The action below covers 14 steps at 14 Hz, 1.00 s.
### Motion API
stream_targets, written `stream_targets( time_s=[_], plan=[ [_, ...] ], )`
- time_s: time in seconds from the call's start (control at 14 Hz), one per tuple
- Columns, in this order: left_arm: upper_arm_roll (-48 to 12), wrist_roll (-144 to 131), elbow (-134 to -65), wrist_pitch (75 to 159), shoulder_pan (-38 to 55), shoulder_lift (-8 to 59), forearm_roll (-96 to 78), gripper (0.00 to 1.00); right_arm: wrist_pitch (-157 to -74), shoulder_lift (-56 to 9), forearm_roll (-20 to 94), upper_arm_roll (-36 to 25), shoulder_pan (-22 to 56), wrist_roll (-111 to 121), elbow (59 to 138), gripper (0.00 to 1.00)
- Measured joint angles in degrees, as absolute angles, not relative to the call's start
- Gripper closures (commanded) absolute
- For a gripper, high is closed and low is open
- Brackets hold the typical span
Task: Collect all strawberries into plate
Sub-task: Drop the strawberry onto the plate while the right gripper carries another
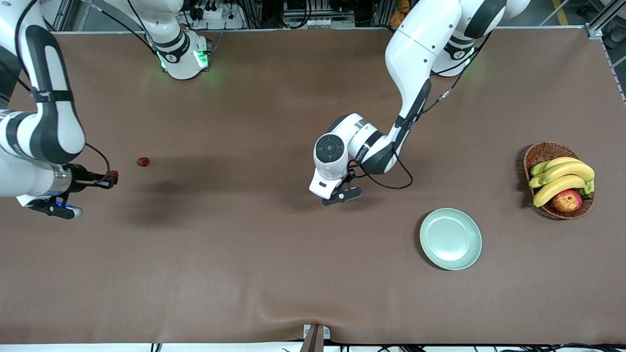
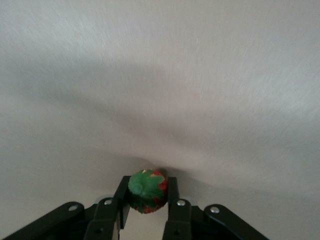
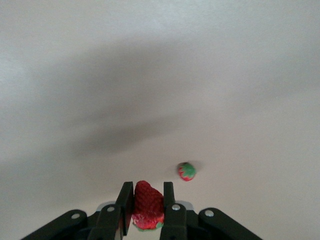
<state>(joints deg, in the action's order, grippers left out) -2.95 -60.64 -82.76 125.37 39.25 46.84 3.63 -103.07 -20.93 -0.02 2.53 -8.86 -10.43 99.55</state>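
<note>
The plate (image 1: 450,239) is seen nearest the front camera, toward the left arm's end of the worktop (image 1: 244,274), and nothing is in it yet, so none of the three strawberries has been delivered. From the plate, the left gripper (image 2: 146,195) is found at about ten o'clock in the front view, low over the middle of the worktop, its fingers clamped on a strawberry (image 2: 147,191) with the green cap turned up. The fruit basket (image 1: 543,151), with bananas (image 1: 562,177) and an apple (image 1: 567,200), is set at about two o'clock from the plate. At the right arm's end, the right gripper (image 3: 147,205) is held over the worktop with its fingers closed on a second strawberry (image 3: 148,204). The third strawberry (image 1: 143,161) is left lying loose at about two o'clock from that gripper. Two carries and one more pickup are judged outstanding. The worktop is covered in a plain brown mat; cables and aluminium framing (image 1: 599,22) are visible past its edge by the bases.
</note>
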Motion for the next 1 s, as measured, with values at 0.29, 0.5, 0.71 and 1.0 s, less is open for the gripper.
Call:
stream_targets(
  time_s=[0.29, 0.5, 0.71, 1.0],
  plan=[
    [-2.65, -60.88, -81.87, 119.49, 35.58, 40.68, 3.63, 0.97, -100.67, -20.95, 3.42, 2.85, -3.68, -20.52, 97.15, 1.0],
    [-2.64, -60.88, -81.77, 111.69, 32.39, 34.85, 3.63, 0.97, -100.48, -21.05, 7.42, 3.02, 1.73, -30.77, 95.75, 1.0],
    [-2.59, -60.56, -81.86, 106.27, 28.71, 30.79, 3.63, 0.97, -102.53, -21.56, 10.9, 3.12, 8.5, -42.26, 94.29, 1.0],
    [-2.58, -52.37, -83.08, 105.54, 22.67, 29.88, 3.63, 0.97, -108.2, -23.91, 12.86, 3.21, 17.34, -56.84, 92.08, 1.0]
  ],
)
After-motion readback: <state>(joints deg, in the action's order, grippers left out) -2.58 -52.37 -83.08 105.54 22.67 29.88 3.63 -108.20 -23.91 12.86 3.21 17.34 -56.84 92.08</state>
